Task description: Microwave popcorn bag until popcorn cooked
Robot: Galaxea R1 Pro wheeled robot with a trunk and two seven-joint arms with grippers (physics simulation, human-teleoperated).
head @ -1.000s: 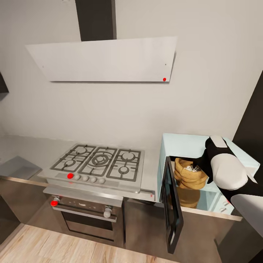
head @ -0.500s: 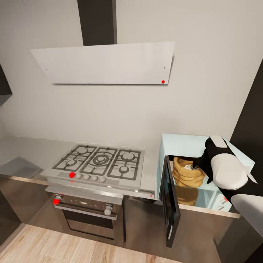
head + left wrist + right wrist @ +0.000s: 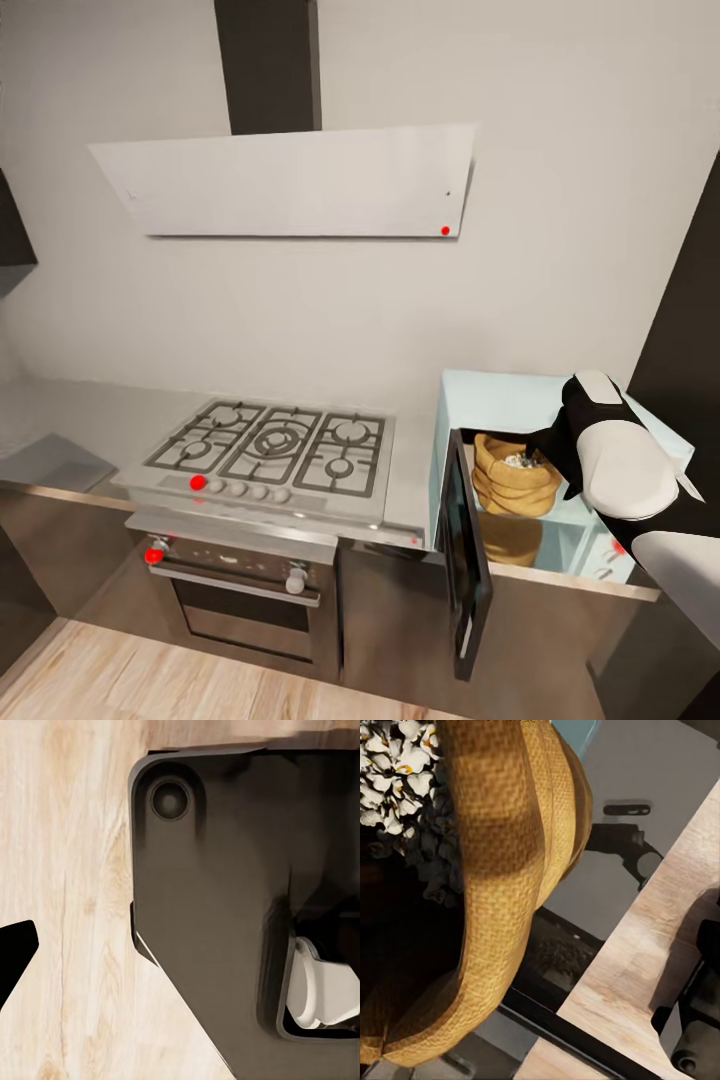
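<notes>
Jaws hidden; right arm (image 3: 615, 470) beside popcorn bag (image 3: 515, 478) inside microwave (image 3: 505, 400).

A pale grey wall (image 3: 330, 310) is seen behind a gas hob (image 3: 272, 447) with black grates and a row of knobs along its front. A flat white extractor hood (image 3: 290, 180) is mounted above it, under a dark chimney (image 3: 268, 65). A steel built-in oven (image 3: 240, 600) is set below the hob, between dark glossy cabinet fronts (image 3: 395, 625). The floor (image 3: 150, 685) is laid in light wood planks.
</notes>
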